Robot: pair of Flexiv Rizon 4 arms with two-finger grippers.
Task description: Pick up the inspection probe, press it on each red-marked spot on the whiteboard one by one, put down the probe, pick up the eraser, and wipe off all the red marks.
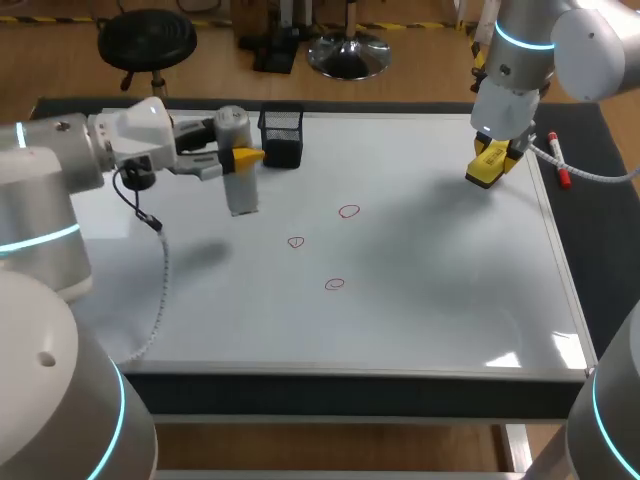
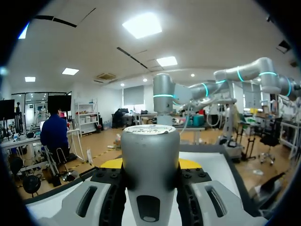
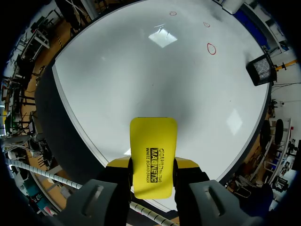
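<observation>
Over the back left part of the whiteboard (image 1: 420, 300), the left pincer (image 1: 243, 158) is reaching in sideways and is grasping the inspection probe (image 2: 150, 146) firmly between its two yellow-tipped fingers. The probe is standing upright in this grip, and its shadow is falling apart from it on the board, so I am judging that it is hanging a little above the board, not touching it. It is looking like a smooth grey metal cylinder with a flat round cap on top and a paler lower body. The upright hold is probably making it ready for pressing straight down on the red marks (image 1: 334, 284), three small hand-drawn rings which are lying near the middle of the board, well apart from the probe and not yet wiped. Just behind the probe, a black mesh holder (image 1: 282, 135) is standing on the board. Over the far right side, the right pincer (image 3: 151, 165) is clenching the eraser (image 3: 153, 141), a flat yellow block with rounded corners, and is hovering with it above the glossy white board, likely waiting for the wiping step. A red marker pen (image 1: 560, 168) is lying on the dark surface (image 1: 605, 240) just beside the board's right frame.
</observation>
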